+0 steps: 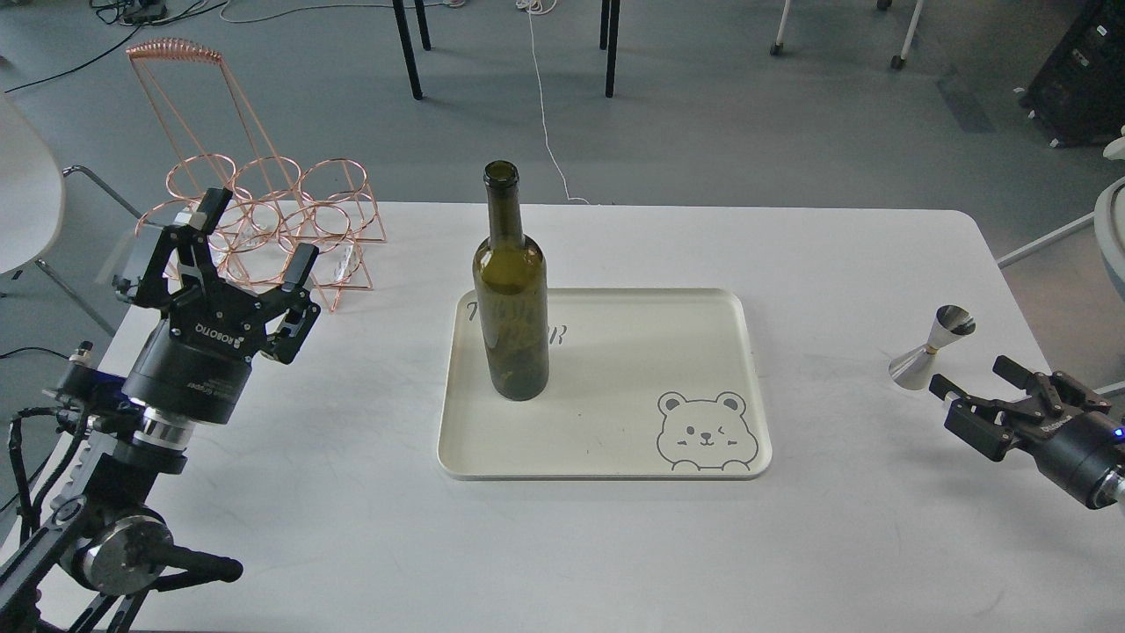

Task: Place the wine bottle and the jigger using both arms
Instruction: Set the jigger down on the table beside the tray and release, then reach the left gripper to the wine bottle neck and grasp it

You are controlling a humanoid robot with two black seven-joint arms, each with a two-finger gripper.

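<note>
The dark green wine bottle [511, 290] stands upright on the left part of the cream tray [615, 457]. The silver jigger [932, 348] stands upright on the white table at the right, off the tray. My right gripper [976, 387] is open and empty, just below and right of the jigger, apart from it. My left gripper [233, 251] is open and empty at the table's left, in front of the copper wire rack.
A copper wire bottle rack [255, 202] stands at the table's back left. The tray has a bear drawing [706, 432] at its front right corner. The white table [562, 545] ends near the right gripper; chairs stand beyond both sides.
</note>
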